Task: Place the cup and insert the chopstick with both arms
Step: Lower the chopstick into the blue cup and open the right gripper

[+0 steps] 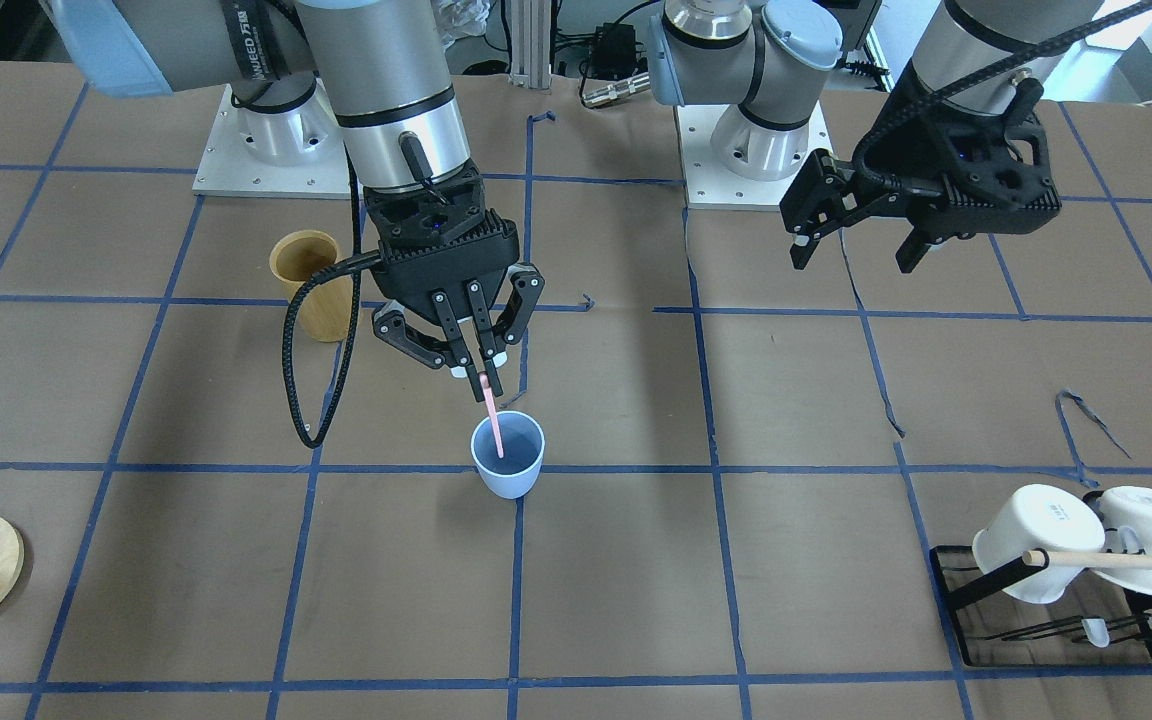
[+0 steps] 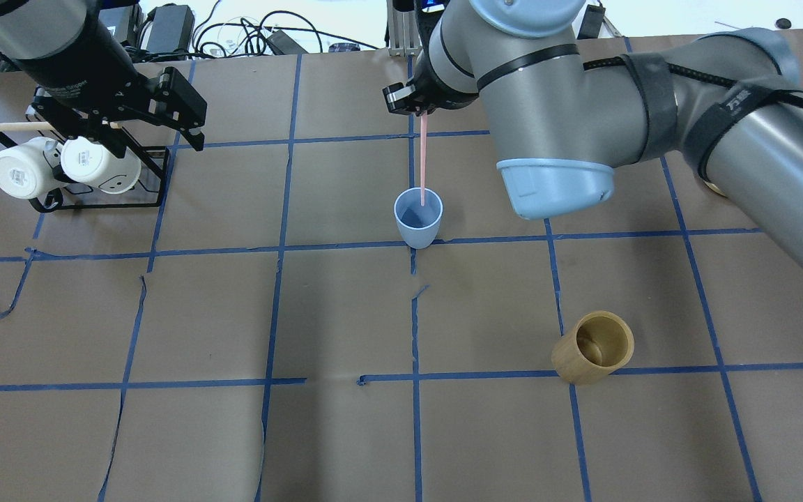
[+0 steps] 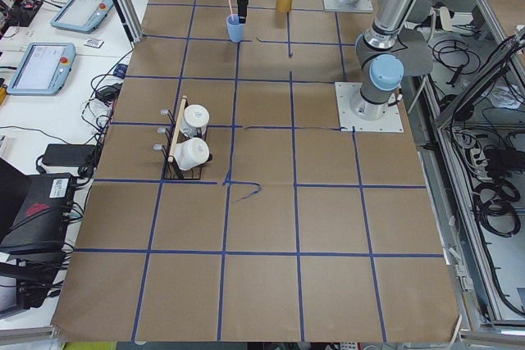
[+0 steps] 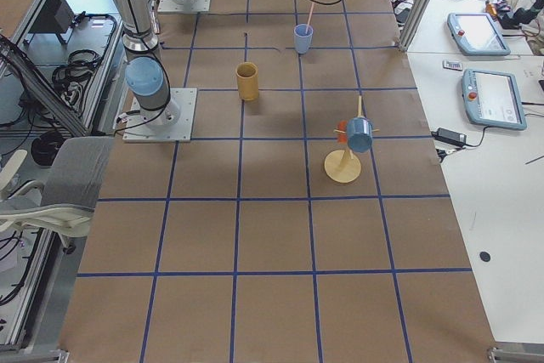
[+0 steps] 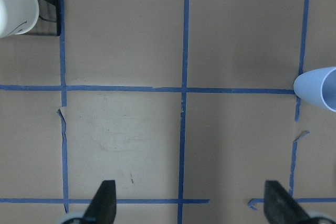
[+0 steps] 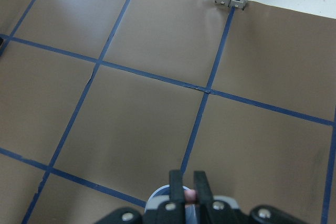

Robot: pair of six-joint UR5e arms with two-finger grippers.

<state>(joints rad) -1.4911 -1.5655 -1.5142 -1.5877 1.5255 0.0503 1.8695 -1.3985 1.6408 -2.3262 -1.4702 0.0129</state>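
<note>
Brown paper crossed by blue tape lines (image 2: 339, 245) covers the table (image 2: 346, 314), and we sweep across from the overhead view's left. First up, the left pincer (image 1: 854, 258): fingers spread wide, nothing between them, hovering off the surface. Just under and beside it sits a black wire rack (image 2: 164, 174) with two white mugs (image 2: 21, 171) hung on their sides. Now the middle: the blue cup (image 2: 417, 222) stands upright on a tape crossing, well apart from the left pincer and directly below the right pincer (image 1: 481, 375). That one is pinching a pink chopstick (image 2: 422, 160), held near upright, lower end down inside the cup's mouth; whether it touches the bottom, can't tell. Further right, near the right pincer on the robot's side, a bamboo cup (image 2: 593, 348) stands upright.
</note>
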